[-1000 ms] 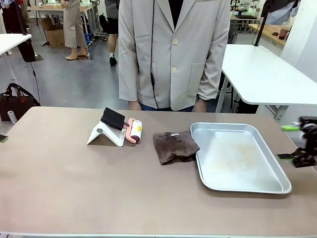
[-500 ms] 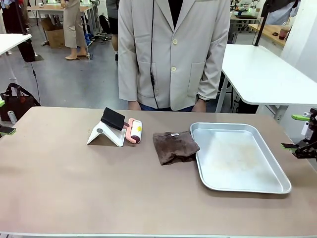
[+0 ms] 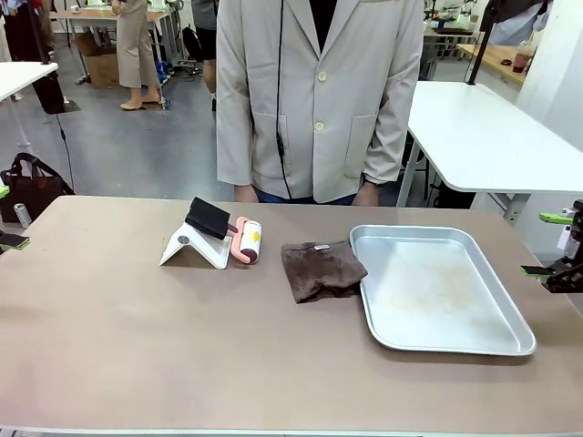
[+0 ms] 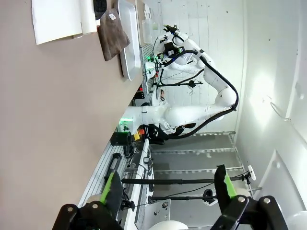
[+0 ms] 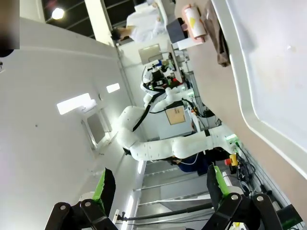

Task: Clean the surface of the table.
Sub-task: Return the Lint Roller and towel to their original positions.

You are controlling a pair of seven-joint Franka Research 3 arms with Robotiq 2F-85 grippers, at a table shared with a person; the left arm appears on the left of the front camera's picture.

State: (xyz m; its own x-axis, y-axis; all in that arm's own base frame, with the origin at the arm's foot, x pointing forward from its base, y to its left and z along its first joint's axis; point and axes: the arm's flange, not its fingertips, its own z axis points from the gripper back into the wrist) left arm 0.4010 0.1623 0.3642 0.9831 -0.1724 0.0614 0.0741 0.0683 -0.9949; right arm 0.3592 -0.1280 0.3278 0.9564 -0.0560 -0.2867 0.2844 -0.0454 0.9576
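The table [image 3: 137, 346] is stretching across the front view, its brownish top carrying a few things toward the far side. A white stand [image 3: 195, 248] is sitting left of centre with a black sponge [image 3: 208, 218] leaning on its top, and a pink lint roller [image 3: 247, 240] is lying just beside it. A brown cloth [image 3: 321, 269] is lying crumpled near the middle, touching the left rim of a metal tray [image 3: 520, 341], which is resting flat on the table's right part.

A person in a pale jacket [image 3: 319, 91] is standing at the far edge, arms hanging down, with both hands [image 3: 367, 194] just behind the table edge.

The right gripper [image 3: 553, 245] is hovering off the table's right edge, turned sideways so that one green-tipped finger is sitting above the other; its jaws are spread wide and holding nothing. In the right wrist view the two fingers [image 5: 106, 188] are standing well apart with only the room between them.

The left gripper [image 3: 5, 217] is peeking in at the table's left edge, likewise turned on its side. In the left wrist view its fingers [image 4: 113, 189] are gaping wide, gripping nothing, with the table running along one side.
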